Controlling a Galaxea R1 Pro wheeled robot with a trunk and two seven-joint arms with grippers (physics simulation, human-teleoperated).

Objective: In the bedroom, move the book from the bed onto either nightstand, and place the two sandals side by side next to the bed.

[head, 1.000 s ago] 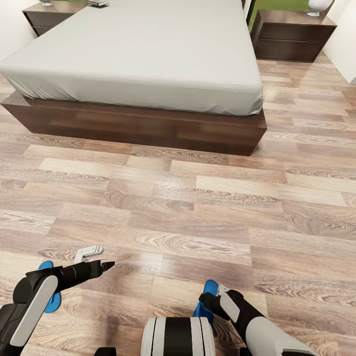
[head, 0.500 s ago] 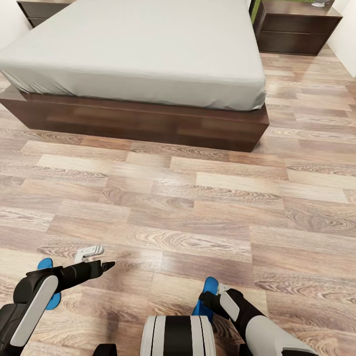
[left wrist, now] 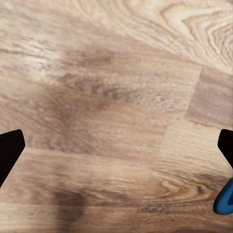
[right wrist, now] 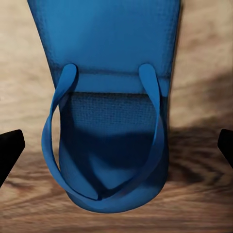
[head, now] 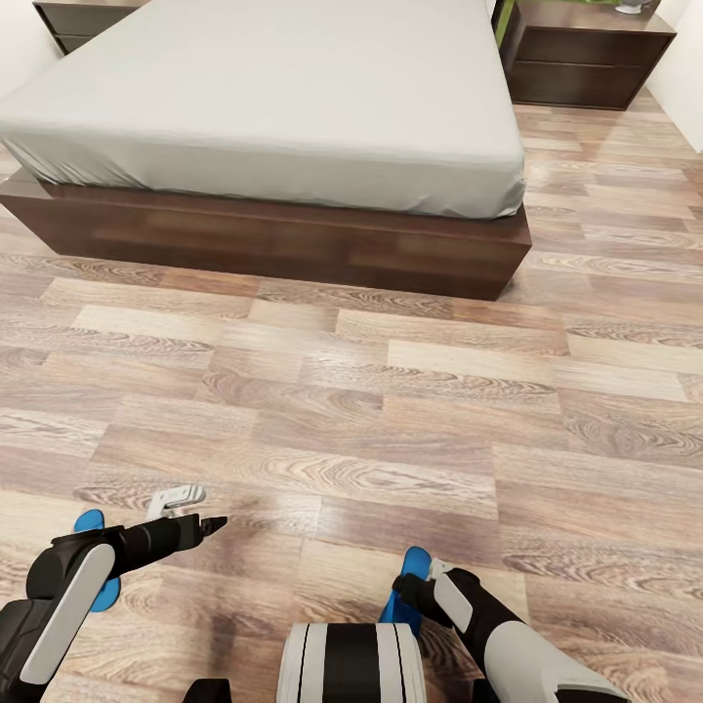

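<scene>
While both arms hang low over the wood floor (head: 391, 391), each sits by a blue flip-flop, which I judge is staging for the sandal step: the right gripper (right wrist: 116, 145) has its jaws spread wide, tips at either side, directly above the right-hand sandal (right wrist: 109, 121) and not touching it. The left gripper (head: 186, 513), likewise spread, points toward 3 o'clock over bare planks, its sandal (head: 93, 557) lying behind it at 8 to 9 o'clock. The bed (head: 273, 117) stands well apart at 12 o'clock.
</scene>
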